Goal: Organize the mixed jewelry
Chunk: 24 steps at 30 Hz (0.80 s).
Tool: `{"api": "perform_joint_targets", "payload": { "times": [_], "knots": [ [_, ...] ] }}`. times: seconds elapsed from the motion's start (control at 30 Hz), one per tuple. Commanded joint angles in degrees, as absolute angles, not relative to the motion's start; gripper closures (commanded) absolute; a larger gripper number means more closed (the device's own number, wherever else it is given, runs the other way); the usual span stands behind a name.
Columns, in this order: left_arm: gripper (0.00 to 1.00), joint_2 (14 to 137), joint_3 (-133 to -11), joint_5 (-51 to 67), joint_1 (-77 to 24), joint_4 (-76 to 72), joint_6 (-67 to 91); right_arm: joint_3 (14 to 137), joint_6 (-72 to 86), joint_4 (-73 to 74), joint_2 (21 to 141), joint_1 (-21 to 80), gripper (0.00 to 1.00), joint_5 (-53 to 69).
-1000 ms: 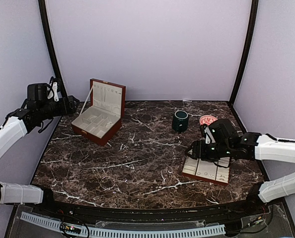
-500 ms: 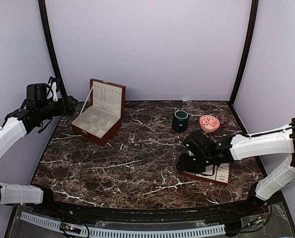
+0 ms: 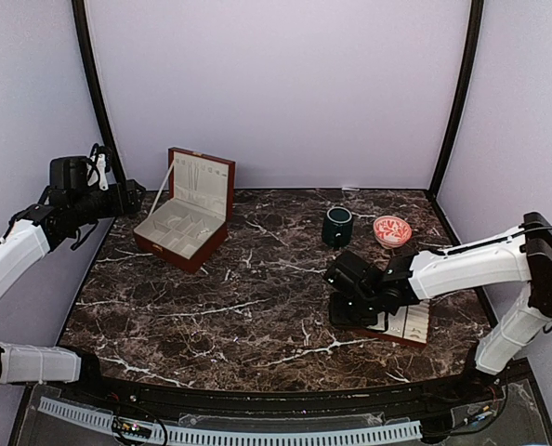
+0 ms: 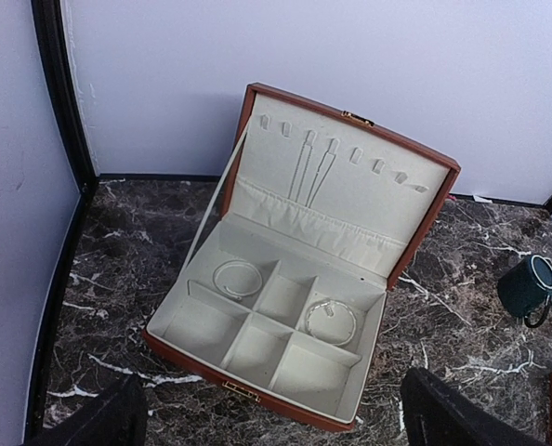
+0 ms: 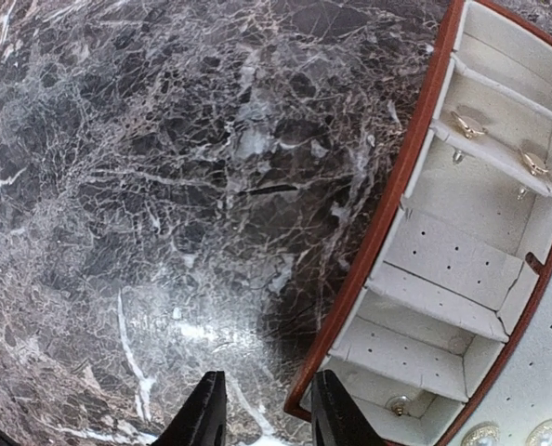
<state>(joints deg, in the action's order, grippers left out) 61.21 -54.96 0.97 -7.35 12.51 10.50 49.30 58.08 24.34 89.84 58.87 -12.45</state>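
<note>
The jewelry is tiny and silvery or gold. Two thin bangles [image 4: 238, 277] lie in separate compartments of the open red-brown box [image 4: 202, 358], which also shows in the top view [image 3: 183, 223]. Small gold studs [image 5: 466, 125] and a silvery stud [image 5: 399, 404] sit in the cream-padded tray [image 5: 401, 190], which also shows in the top view [image 3: 408, 323]. My right gripper [image 5: 269, 409] is open and empty, low over the table at the tray's left edge [image 3: 346, 309]. My left gripper [image 4: 274, 409] is open wide and empty, held high to the left of the box [image 3: 137, 197].
A dark green mug [image 3: 337, 226] and a pink patterned bowl [image 3: 391, 229] stand at the back right. The mug also shows in the left wrist view [image 4: 527, 288]. The box lid stands upright at the back left. Walls close in the table on three sides.
My right arm has swung left from over the tray to its left edge and dropped lower. The left arm has not moved.
</note>
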Motion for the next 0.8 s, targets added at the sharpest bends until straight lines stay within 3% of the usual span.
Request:
{"api": "perform_joint_targets", "payload": {
  "times": [0.0,0.77],
  "knots": [
    [0.02,59.78,-53.95,0.19,-7.21,12.65,9.99,52.36,59.23,27.76,93.01,60.05,0.69,-15.13],
    [0.02,58.54,-53.46,-0.33,-7.22,12.1,9.96,55.47,60.78,32.32,98.51,61.63,0.76,-19.78]
  ]
}}
